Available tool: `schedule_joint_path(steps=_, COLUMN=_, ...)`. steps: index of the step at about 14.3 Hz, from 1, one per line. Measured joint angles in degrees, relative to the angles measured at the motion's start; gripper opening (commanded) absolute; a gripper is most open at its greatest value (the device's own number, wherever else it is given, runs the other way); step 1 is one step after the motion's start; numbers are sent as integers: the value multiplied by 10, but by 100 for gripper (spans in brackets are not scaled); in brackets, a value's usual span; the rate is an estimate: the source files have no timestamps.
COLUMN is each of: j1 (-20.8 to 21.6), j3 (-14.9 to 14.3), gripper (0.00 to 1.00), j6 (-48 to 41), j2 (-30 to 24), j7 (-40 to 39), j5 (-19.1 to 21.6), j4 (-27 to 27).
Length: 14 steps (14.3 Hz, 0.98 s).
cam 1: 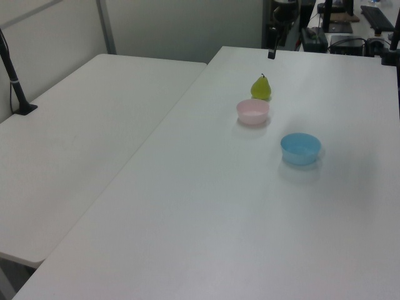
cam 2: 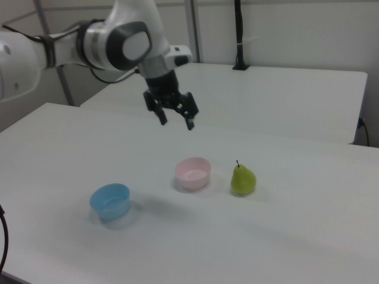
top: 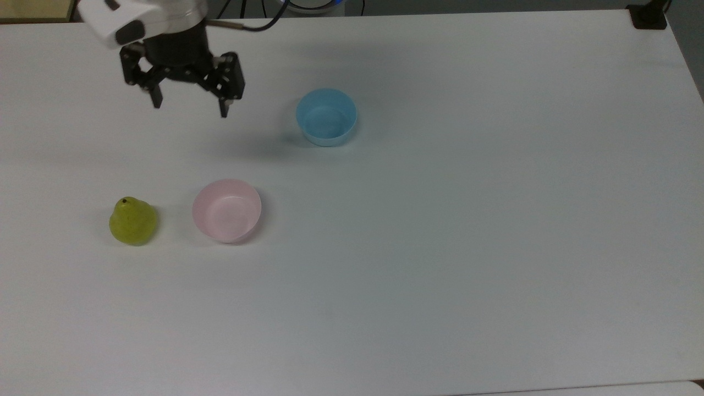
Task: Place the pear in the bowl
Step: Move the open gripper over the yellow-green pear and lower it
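Note:
The yellow-green pear (top: 133, 221) stands upright on the white table, at the top view's left, also seen as the pear (cam 1: 260, 87) and the pear (cam 2: 243, 180). Just beside it sits the pale pink bowl (top: 226, 210), with nothing inside, shown too as the pink bowl (cam 1: 252, 111) and the pink bowl (cam 2: 192, 173). My gripper (top: 190, 110) hangs open and empty above the table, well up from the pear and bowl in the top view; in the right view the gripper (cam 2: 176, 120) is high above the pink bowl.
A light blue bowl (top: 326, 116) stands apart from the pink one, to the top view's upper right of it. A second white table (cam 1: 75, 144) adjoins on the left view's left. A black post (cam 2: 238, 35) rises behind in the right view.

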Motion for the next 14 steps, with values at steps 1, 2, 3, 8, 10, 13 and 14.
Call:
schedule_joint_path(steps=1, j1=-13, j3=0, gripper=100, j6=25, j2=14, j7=-2, j5=4, j4=0)
schedule_joint_path(steps=2, j1=-23, j3=0, gripper=100, j6=43, j2=24, j7=-3, j5=7, j4=0)
schedule_joint_path(steps=3, j1=-33, j3=0, gripper=100, j6=64, j2=36, j7=-4, j5=8, j4=0)
schedule_joint_path(steps=8, j1=-58, j3=0, gripper=100, j6=130, j2=90, j7=-9, j5=8, j4=1)
schedule_joint_path(steps=10, j1=-66, j3=0, gripper=100, j6=160, j2=114, j7=-17, j5=8, j4=1)
schedule_joint_path(steps=13, j1=-82, j3=-1, gripper=100, j6=204, j2=142, j7=-20, j5=8, j4=2)
schedule_joint_path(steps=14, j1=-87, j3=-1, gripper=100, j6=216, j2=149, j7=-23, j5=8, j4=2)
